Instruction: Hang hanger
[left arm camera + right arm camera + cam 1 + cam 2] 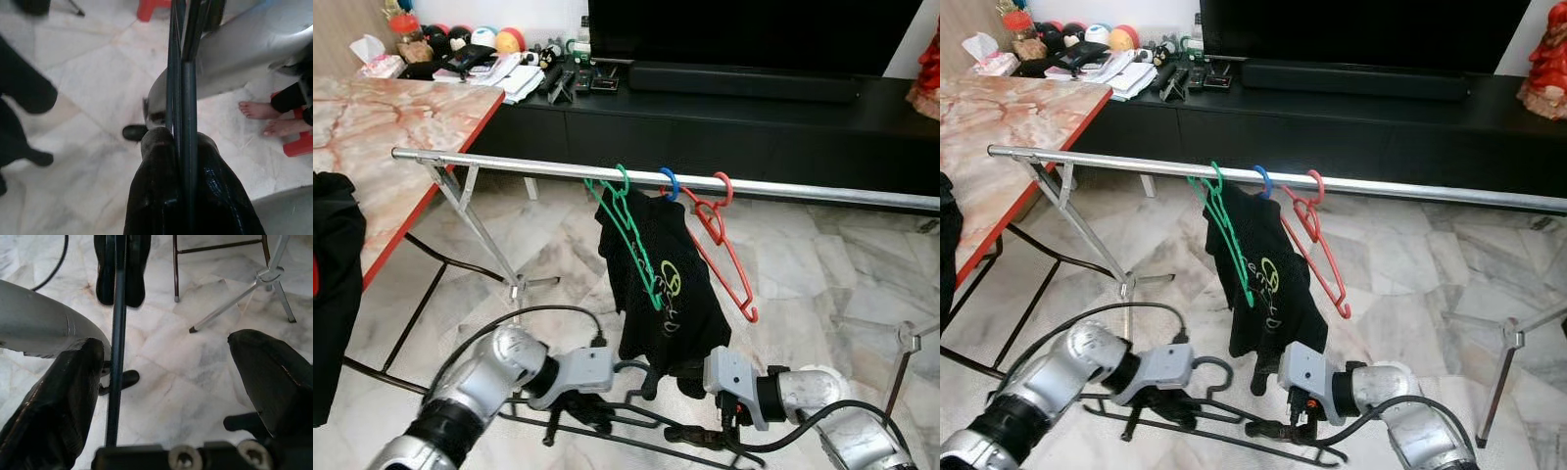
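1. While the left claw point(1151, 397) is clamped shut on the dark thin-wire hanger point(1200, 416) at six o'clock, below the silver metal rail point(636, 176), the right claw point(166, 382) gapes wide, holding nothing.
2. Risk: that single-sided grip may let the hanger swing during lifting, so the hook misses the rail.

Both my silver arms reach low and inward toward each other, my left gripper point(178, 161) pinched tight on the dark hanger point(186, 73) running straight out between its fingers, my right gripper point(166, 396) spread wide, one finger point(58, 401) just beside that same bar.
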`<state>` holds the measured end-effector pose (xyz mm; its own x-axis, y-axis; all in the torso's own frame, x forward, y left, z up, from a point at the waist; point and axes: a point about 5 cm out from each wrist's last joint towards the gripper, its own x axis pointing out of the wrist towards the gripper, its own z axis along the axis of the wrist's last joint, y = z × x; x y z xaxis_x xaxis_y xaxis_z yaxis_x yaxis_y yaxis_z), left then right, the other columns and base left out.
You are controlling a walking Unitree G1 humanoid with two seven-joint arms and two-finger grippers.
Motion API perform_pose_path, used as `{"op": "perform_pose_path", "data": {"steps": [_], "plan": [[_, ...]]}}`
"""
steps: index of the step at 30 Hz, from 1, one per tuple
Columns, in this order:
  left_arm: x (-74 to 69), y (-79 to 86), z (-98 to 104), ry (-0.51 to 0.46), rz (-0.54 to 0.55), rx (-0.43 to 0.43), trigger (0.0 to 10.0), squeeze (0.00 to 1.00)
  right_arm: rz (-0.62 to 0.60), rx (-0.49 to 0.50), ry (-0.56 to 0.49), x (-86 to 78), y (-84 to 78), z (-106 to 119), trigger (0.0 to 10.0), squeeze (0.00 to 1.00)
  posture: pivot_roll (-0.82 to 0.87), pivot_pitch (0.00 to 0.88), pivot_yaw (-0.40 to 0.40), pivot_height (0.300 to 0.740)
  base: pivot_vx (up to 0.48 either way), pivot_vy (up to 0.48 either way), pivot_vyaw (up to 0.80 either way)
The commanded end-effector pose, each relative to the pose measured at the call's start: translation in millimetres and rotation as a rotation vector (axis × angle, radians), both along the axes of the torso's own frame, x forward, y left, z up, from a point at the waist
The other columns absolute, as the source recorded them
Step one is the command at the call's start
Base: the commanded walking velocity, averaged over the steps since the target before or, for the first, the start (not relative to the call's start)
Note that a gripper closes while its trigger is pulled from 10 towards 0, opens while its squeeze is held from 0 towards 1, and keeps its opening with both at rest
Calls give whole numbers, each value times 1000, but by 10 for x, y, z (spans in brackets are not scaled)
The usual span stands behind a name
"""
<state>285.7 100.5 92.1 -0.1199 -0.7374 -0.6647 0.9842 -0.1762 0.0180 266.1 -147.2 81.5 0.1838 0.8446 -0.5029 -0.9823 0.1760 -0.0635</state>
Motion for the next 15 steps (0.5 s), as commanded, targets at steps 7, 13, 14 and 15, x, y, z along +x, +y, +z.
{"op": "perform_pose_path", "data": {"steps": [7,13,14,15], "plan": [[-7,-65,62,2,-26,-14,10000,0,44,46,8,-39,95,17,10000,0,-40,190,55,740,0,0,0],[-1,-129,82,-12,-26,-27,10000,0,57,-2,38,-53,123,-61,10000,0,-39,194,53,740,0,0,0],[0,-131,82,-14,-26,-27,10000,0,53,-7,48,-54,119,-74,10000,0,-39,194,53,740,0,0,0],[0,-133,85,-16,-25,-26,10000,0,50,-13,60,-57,115,-88,10000,0,-39,194,53,740,0,0,0]]}}
